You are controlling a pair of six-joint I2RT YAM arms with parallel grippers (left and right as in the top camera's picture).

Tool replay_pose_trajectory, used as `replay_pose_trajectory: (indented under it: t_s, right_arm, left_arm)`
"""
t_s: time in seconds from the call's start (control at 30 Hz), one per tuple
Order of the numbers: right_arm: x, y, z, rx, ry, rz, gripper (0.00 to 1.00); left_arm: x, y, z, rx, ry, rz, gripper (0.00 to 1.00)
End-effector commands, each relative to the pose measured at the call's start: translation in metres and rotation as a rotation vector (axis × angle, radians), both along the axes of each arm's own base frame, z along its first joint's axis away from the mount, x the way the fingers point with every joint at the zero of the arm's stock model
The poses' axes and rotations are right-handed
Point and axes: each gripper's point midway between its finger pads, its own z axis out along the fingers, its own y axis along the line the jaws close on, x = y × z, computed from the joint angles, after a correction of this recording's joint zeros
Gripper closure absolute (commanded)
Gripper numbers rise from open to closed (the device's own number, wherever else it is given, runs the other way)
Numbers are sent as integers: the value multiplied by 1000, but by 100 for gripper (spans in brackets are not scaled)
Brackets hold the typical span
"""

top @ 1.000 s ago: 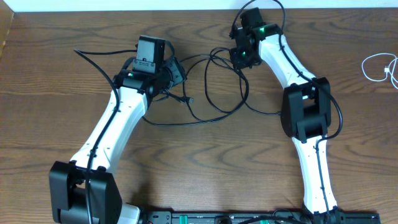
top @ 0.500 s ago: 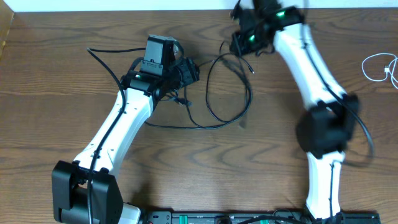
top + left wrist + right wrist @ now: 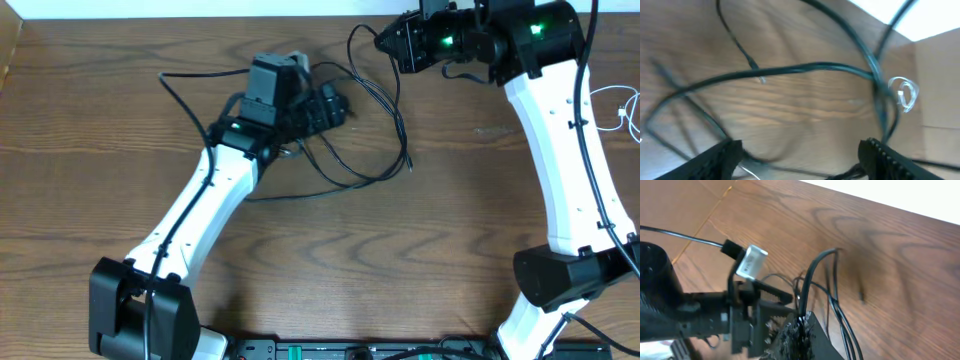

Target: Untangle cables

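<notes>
Two arms, overhead: the left gripper (image 3: 328, 105) and right gripper (image 3: 392, 42) both sit further toward the table's far edge than a second ago, the right one having swung up and away.
Cables, overhead: the black cables (image 3: 403, 140) run between the two grippers in wider, looser loops than before. That likely means the knot is opening. The white cable (image 3: 608, 100) lies well apart at the right edge, already free.
Left wrist: the fingers (image 3: 722, 155) stand wide apart and grip nothing. Black strands arc across the blurred view, with the white coil (image 3: 903, 92) beyond.
Right wrist: the jaws are closed on a black strand rising from between them, and the silver wrist camera shows on the other arm.
Surface: a dark wood-grain table (image 3: 100, 120), otherwise bare around the tangle.
Room: a pale wall strip runs along the far edge.
</notes>
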Motion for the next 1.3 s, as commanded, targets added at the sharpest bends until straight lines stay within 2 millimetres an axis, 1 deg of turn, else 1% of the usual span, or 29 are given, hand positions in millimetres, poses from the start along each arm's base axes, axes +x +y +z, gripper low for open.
replay_pose_trajectory:
  t_s: [0.0, 0.07, 0.2, 0.27, 0.37, 0.53, 0.6, 0.7, 0.8, 0.83, 0.9, 0.97, 1.0, 1.07, 1.2, 1.27]
  right_arm:
    - [-25, 2, 35, 58, -40, 25, 99]
    - [-31, 1, 40, 65, -45, 31, 99]
    - [-41, -1, 48, 70, -48, 36, 99]
    - [-43, -2, 49, 70, -47, 36, 99]
    - [-46, -3, 48, 66, -35, 35, 99]
    - [-51, 0, 48, 84, -18, 58, 99]
    - [-51, 1, 49, 87, -19, 62, 99]
    - [-51, 0, 48, 85, -18, 60, 99]
    - [-53, 2, 51, 96, -21, 71, 99]
    - [-55, 3, 54, 105, -24, 80, 99]
    - [-58, 3, 60, 115, -42, 85, 99]
    - [-61, 1, 69, 121, -72, 86, 99]
    - [-63, 0, 74, 123, -90, 83, 99]
    - [-63, -4, 82, 112, -127, 60, 99]
    - [-62, -15, 89, 74, -169, 1, 99]
    - [-64, -16, 90, 74, -171, 2, 99]
  left_arm:
    - [-1, -19, -4, -16, -9, -35, 18]
    - [2, -29, -7, -36, -11, -37, 16]
    - [13, -49, -22, -90, 7, -19, 14]
    - [18, -56, -28, -116, 12, -10, 14]
    - [26, -68, -30, -148, -14, -12, 14]
    - [34, -82, -33, -181, -49, -24, 15]
    - [33, -85, -37, -196, -29, -18, 16]
    - [30, -88, -35, -206, -26, -39, 16]
    - [32, -93, -23, -241, -71, -86, 15]
    - [30, -98, -15, -264, -103, -131, 15]
    - [22, -111, 10, -328, -198, -281, 15]
    - [12, -117, 28, -382, -262, -400, 14]
    - [9, -117, 32, -397, -274, -433, 15]
    - [8, -111, 31, -407, -258, -452, 15]
    - [13, -90, 8, -364, -159, -405, 15]
    - [13, -85, 3, -360, -134, -396, 15]
